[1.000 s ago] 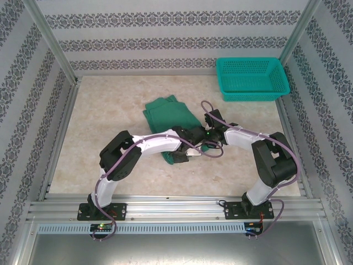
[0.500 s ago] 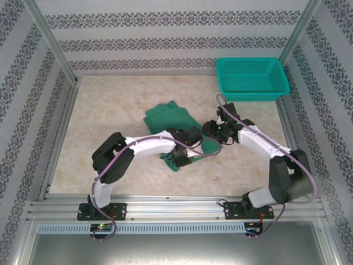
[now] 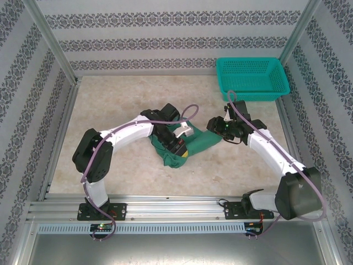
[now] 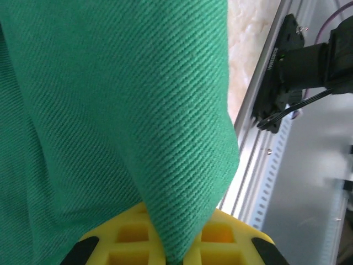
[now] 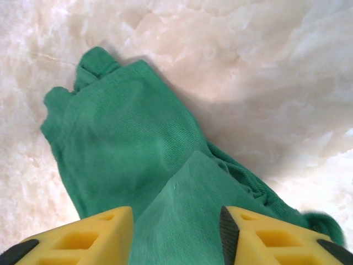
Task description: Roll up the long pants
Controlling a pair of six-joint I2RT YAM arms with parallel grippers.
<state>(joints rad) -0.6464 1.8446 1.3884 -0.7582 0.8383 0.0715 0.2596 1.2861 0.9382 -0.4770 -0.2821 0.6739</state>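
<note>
The long pants (image 3: 201, 142) lie as a bunched dark green heap at the table's middle. My left gripper (image 3: 177, 148) holds the heap's near left part up off the table. In the left wrist view its yellow fingers (image 4: 231, 237) are shut on a fold of the pants (image 4: 110, 110), which hangs over the lens. My right gripper (image 3: 213, 126) hovers at the heap's right end. Seen from the right wrist, that gripper (image 5: 176, 221) is open, its yellow fingers (image 5: 83, 234) apart over a raised fold of the pants (image 5: 127, 143) without pinching it.
A teal mesh basket (image 3: 253, 95) stands at the back right corner. Metal frame posts and patterned walls ring the marble table (image 3: 110, 110). The aluminium front rail (image 4: 259, 154) and a black arm mount (image 4: 298, 61) lie beyond the cloth.
My right gripper has let go of the pants, opened and drawn back to the right. My left arm has risen and twisted, still gripping the cloth, and the heap has shifted.
</note>
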